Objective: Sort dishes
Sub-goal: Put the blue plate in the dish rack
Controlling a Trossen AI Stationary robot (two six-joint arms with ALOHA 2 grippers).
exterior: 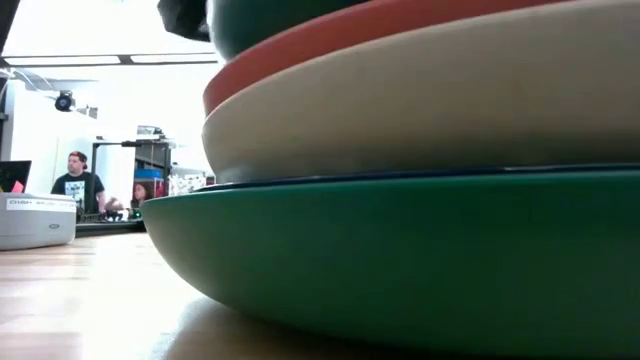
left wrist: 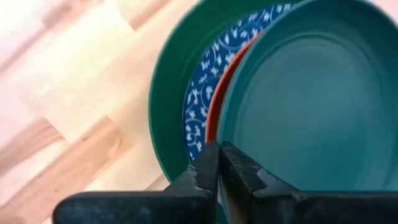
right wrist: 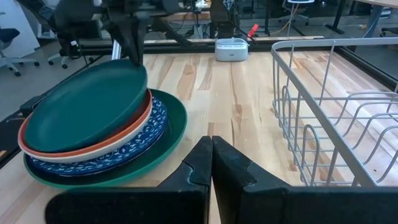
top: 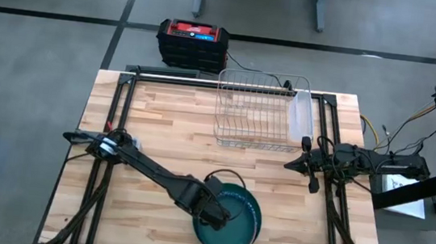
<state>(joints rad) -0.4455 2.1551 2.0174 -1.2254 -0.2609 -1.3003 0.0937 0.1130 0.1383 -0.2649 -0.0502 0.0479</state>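
Observation:
A stack of dishes [top: 233, 221] sits near the table's near edge. From the bottom it is a wide dark green plate [right wrist: 177, 124], a blue plate with a white floral pattern [right wrist: 140, 146], a cream plate, an orange plate [right wrist: 93, 152] and a dark green top plate [right wrist: 87, 106]. The low view shows the stack [exterior: 420, 250] close up. My left gripper [left wrist: 219, 165] is at the stack's left side [top: 221, 212] and shut on the top plate. My right gripper [right wrist: 211, 146] waits shut near the table's right edge [top: 289, 164], touching nothing. My left gripper pinches the top dark green plate by its rim [left wrist: 222, 121] between the two fingers, one above the rim and one under it. The fingers [right wrist: 132, 46] come slanting down from the table's left. The held side stands a little higher, and the opposite edge [right wrist: 37, 134] rests on the orange plate.
A silver wire rack [top: 256, 110] stands at the table's far side, right of centre, with a small clear tray [top: 300, 114] against its right end. A red and black box [top: 192, 42] sits on the floor beyond the table. People [exterior: 78, 185] are in the room behind.

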